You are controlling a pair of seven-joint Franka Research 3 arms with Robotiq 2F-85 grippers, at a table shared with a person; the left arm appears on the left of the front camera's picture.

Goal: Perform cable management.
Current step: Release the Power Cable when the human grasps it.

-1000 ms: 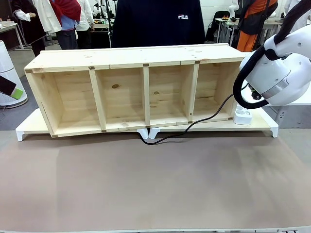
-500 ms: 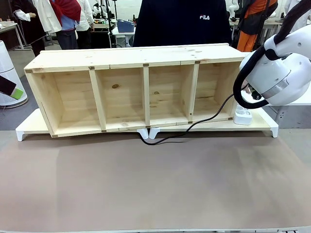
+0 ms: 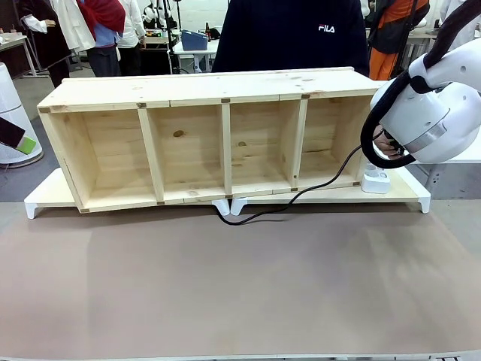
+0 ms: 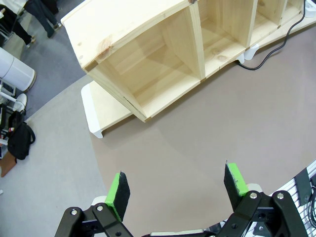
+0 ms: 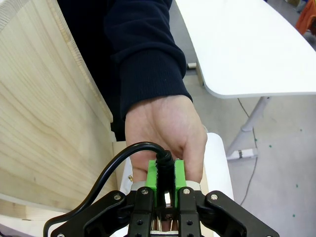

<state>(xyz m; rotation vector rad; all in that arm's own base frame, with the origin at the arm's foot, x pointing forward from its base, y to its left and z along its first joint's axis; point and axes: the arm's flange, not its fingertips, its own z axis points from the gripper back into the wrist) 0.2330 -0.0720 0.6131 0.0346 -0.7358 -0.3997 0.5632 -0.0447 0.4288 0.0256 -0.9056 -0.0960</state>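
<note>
The black cable (image 3: pixel 301 193) runs from the shelf's front foot to the right, up toward my right arm (image 3: pixel 425 113). A white power strip (image 3: pixel 376 180) sits on the white riser beside that arm. In the right wrist view my right gripper (image 5: pixel 166 170) is shut on the cable's black plug (image 5: pixel 164 163), and the cord (image 5: pixel 106 173) loops away to the left. A person's hand (image 5: pixel 165 126) is right behind the plug, touching the fingers. My left gripper (image 4: pixel 177 185) hangs open over the brown mat, holding nothing.
A long wooden shelf (image 3: pixel 210 143) with several open compartments stands on white risers (image 3: pixel 45 197) at the table's far side. The person in a dark top (image 3: pixel 293 34) stands behind it. Brown mat (image 3: pixel 240 286) covers the near table. A white table (image 5: pixel 247 44) lies beyond the hand.
The person has stepped to the right behind the shelf, and their hand now shows beside my right arm. Both arms and the cable have stayed in place.
</note>
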